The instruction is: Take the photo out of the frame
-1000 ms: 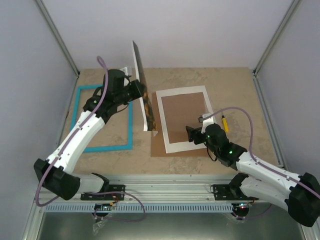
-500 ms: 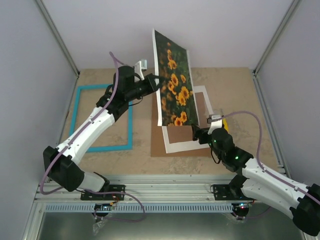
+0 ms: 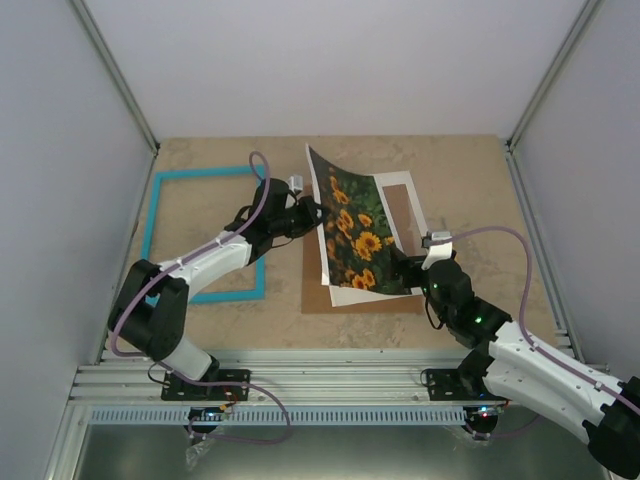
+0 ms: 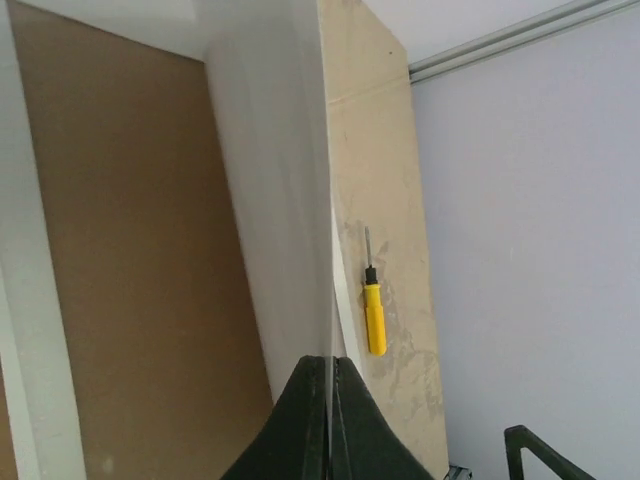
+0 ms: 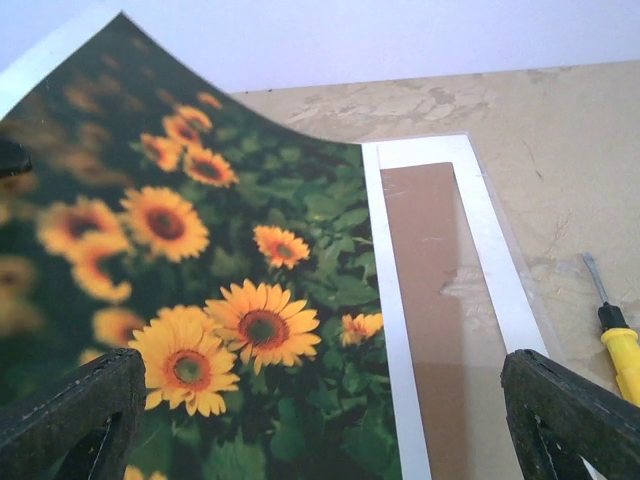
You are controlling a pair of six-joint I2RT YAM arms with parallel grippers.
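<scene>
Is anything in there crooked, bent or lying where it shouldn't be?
The photo is bowed and tilted, pinched at one edge by the left gripper, over the white mat instead of lying flat. The frame lies empty to the left. A yellow screwdriver lies loose beside the mat.

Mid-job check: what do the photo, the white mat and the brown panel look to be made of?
The photo: thin printed paper; it bows in a curve where lifted. Finish looks matte, no glare visible. The white mat: probably stiff matte card, lying flat. The brown panel: likely fibreboard or cardboard, an even dull brown face.
</scene>
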